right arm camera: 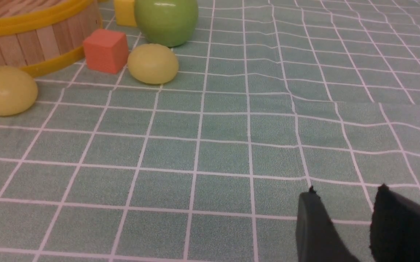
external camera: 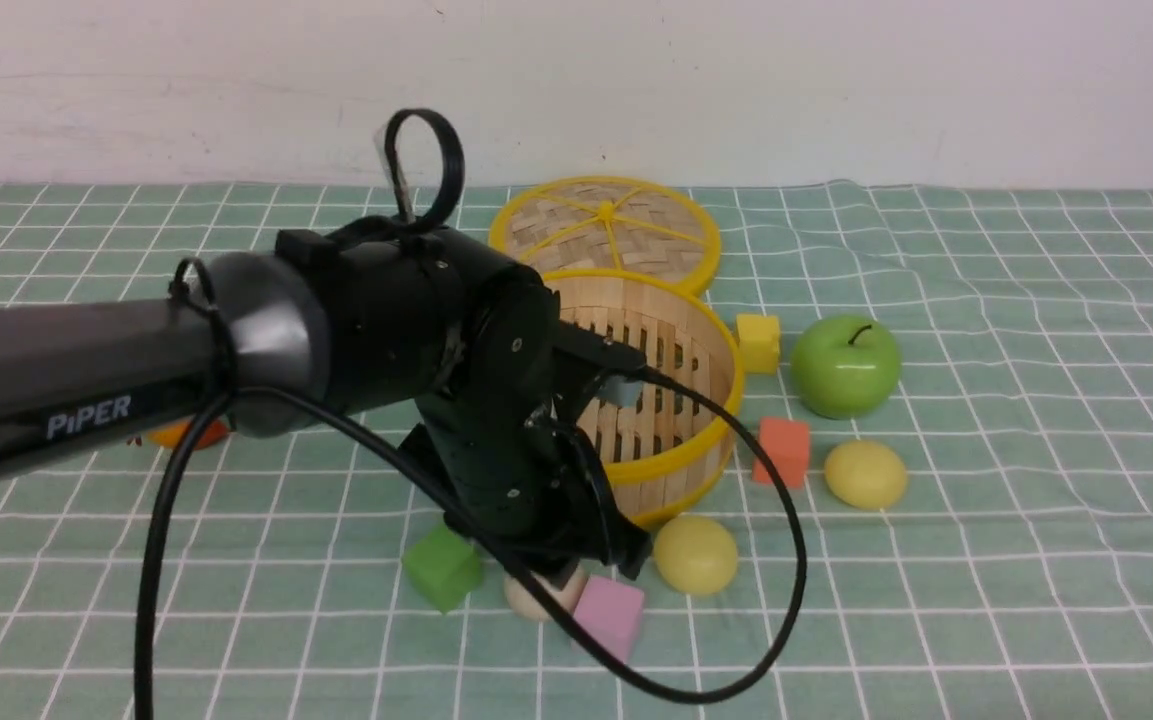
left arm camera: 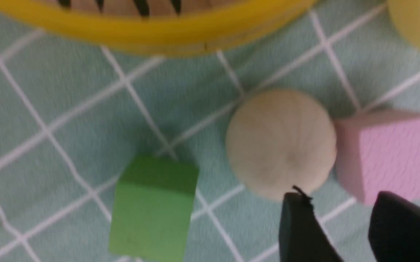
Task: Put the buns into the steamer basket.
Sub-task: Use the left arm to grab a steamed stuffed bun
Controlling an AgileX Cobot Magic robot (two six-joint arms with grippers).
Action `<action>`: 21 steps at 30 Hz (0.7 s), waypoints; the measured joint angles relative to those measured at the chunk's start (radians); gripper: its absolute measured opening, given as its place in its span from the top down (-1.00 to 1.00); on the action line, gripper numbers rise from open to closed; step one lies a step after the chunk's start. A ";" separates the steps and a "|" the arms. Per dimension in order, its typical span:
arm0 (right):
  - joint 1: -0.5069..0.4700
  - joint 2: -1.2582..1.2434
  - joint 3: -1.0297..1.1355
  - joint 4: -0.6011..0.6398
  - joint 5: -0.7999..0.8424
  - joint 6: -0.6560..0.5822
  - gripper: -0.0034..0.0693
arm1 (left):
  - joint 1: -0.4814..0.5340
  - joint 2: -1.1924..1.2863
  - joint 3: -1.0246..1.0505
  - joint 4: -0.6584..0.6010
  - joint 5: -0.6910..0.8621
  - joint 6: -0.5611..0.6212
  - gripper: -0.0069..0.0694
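The steamer basket stands mid-table, half hidden by my left arm. An off-white bun lies in front of it between a green cube and a pink cube, touching the pink one. My left gripper hangs open just above and short of this bun, with nothing between its fingers. Two pale yellow buns lie on the cloth, one at the basket's front wall and one to the right. My right gripper is open and empty over bare cloth, far from them.
The woven lid leans behind the basket. A green apple, a yellow cube and an orange-red cube sit right of the basket. An orange object peeks from under my left arm.
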 joint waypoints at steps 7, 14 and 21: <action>0.000 0.000 0.000 0.000 0.000 0.000 0.25 | 0.000 0.019 0.000 0.006 -0.064 0.000 0.03; 0.000 0.000 0.000 0.000 0.000 0.000 0.25 | 0.000 0.046 0.000 0.081 -0.115 0.000 0.03; 0.000 0.000 0.000 0.000 0.000 0.000 0.25 | 0.000 0.097 0.000 0.094 -0.114 -0.001 0.03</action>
